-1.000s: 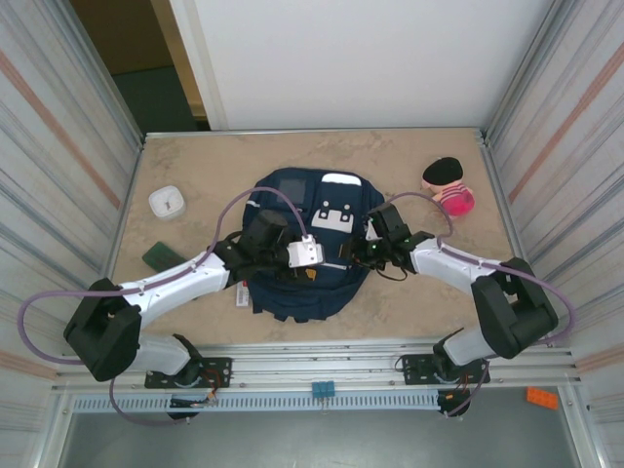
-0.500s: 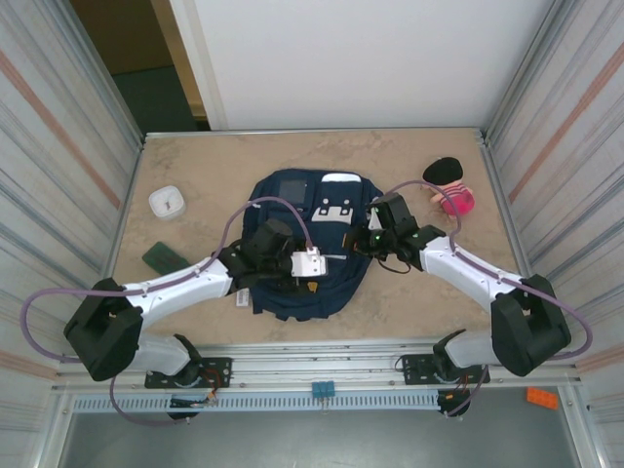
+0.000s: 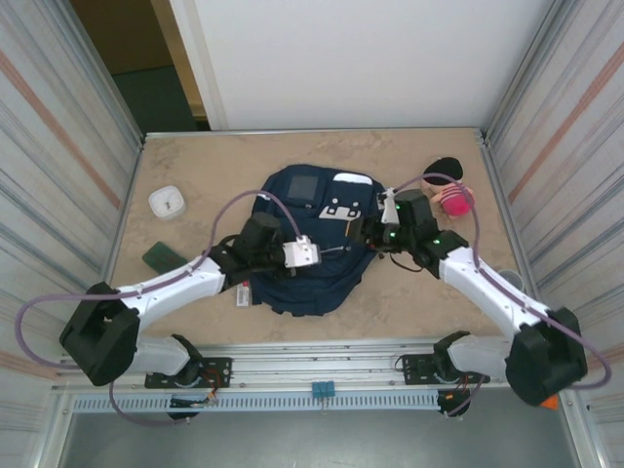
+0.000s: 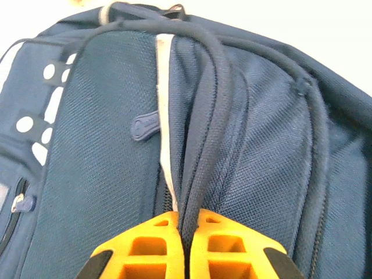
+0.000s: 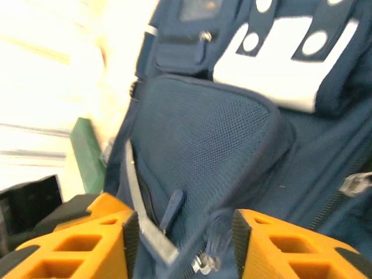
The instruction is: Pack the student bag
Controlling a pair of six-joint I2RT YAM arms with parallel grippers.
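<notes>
Now, bag: flat at mid-table, long axis near-to-far, between both arms.
Left gripper: clenched on a raised fold of bag fabric.
Right gripper: jaws apart at bag's right flank, zipper pull between them.

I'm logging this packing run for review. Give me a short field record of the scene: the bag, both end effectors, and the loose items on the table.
bag: student bag, navy, lying mid-table
left end effector: shut, pinching a fold of the bag's fabric
right end effector: open, jaws apart, close over the bag
left of bag: white container; green object
right of bag: pink and black item
table: beige, marbled
</notes>
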